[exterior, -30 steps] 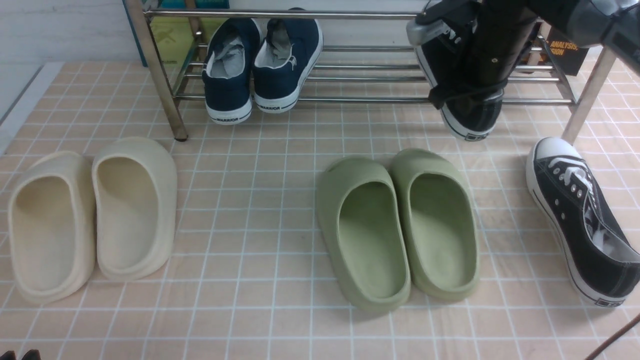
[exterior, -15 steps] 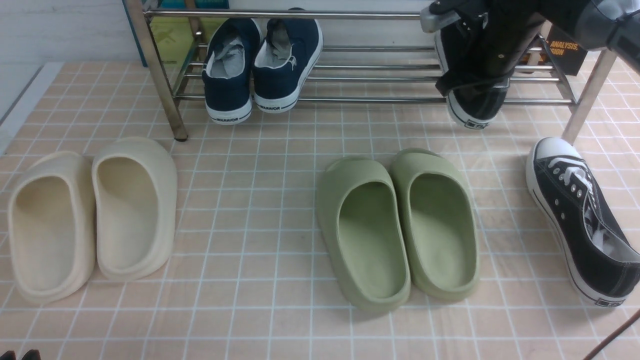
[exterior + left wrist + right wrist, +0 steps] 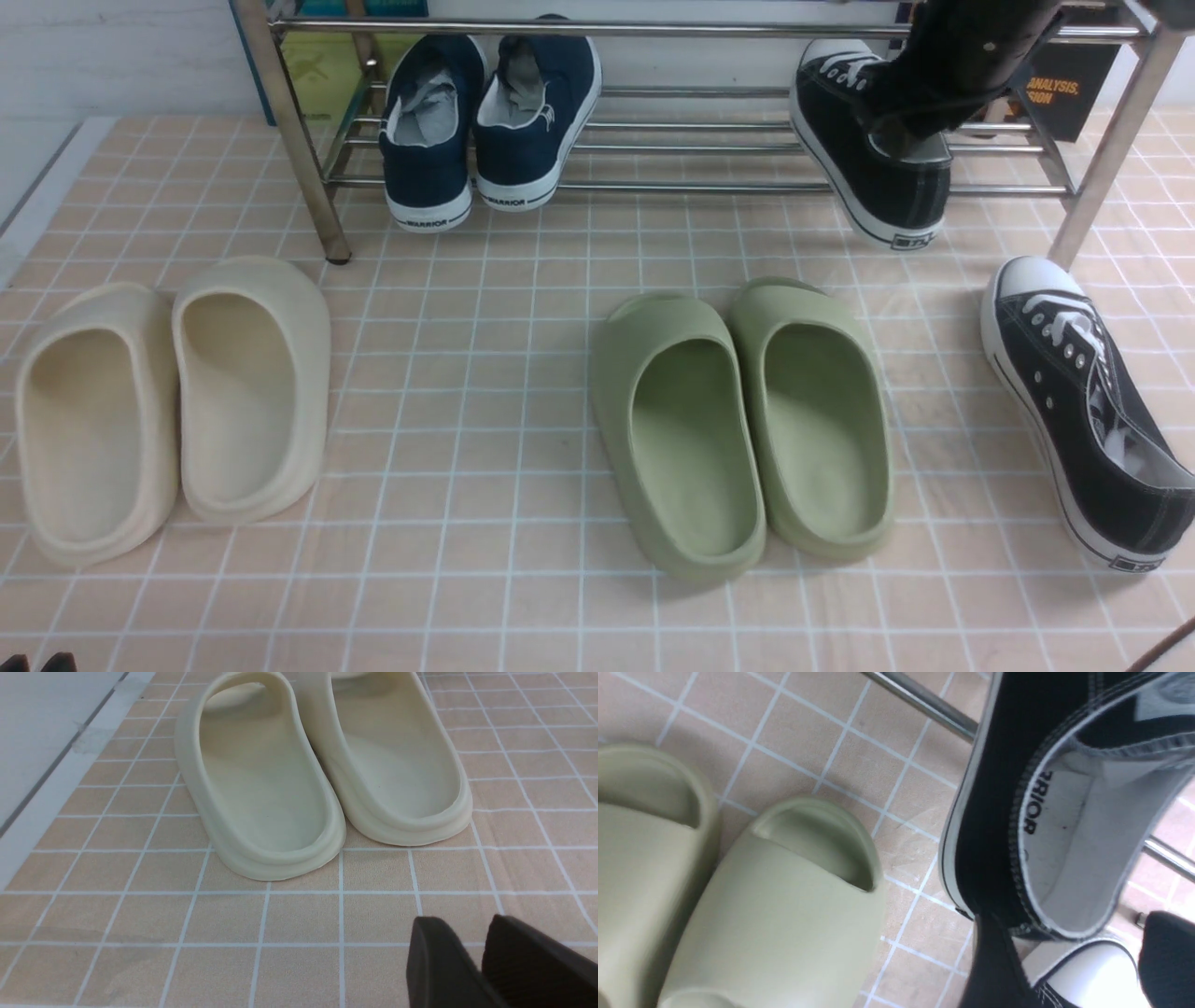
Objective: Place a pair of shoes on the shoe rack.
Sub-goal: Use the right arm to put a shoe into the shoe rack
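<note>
One black canvas sneaker (image 3: pixel 864 140) is set on the lower bars of the shoe rack (image 3: pixel 691 186), apparently for support; its mate (image 3: pixel 1088 411) is placed before the rack. The right gripper (image 3: pixel 1073 956) is spread, released; the left gripper's state (image 3: pixel 451 961) cannot be determined.

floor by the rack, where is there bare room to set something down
Bare tiles lie between the cream foam slides and green foam slides. The shiny chrome rack's lower shelf is free between the navy slip-ons and black canvas sneaker. It's crowded within each pair.
</note>
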{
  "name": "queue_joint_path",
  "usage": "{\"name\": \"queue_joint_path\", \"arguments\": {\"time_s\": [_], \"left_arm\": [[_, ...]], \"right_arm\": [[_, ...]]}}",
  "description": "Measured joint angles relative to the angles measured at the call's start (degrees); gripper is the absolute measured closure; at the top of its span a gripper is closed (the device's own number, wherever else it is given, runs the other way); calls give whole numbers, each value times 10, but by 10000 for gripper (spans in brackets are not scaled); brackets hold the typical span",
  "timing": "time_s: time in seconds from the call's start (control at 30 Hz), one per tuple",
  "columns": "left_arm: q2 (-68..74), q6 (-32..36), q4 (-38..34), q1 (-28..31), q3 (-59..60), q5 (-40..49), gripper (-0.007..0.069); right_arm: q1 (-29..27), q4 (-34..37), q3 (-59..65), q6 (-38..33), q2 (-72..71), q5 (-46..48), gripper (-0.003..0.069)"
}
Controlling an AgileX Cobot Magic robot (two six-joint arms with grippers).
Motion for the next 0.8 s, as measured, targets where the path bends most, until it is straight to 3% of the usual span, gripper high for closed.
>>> {"name": "queue_joint_path", "arguments": {"time_s": [0.17,0.4,0.63,0.8], "left_arm": [[0,0,0,0,0,0,428],[0,0,0,0,0,0,427],[0,0,0,0,0,0,424],[0,0,0,0,0,1,423]], "right_arm": [[0,19,101,5,-80,1,381],[0,20,269,6,-115,-46,644],[-10,-8,298,58,-64,-218,678],[-13,-17,254,100,-25,-236,678]]}}
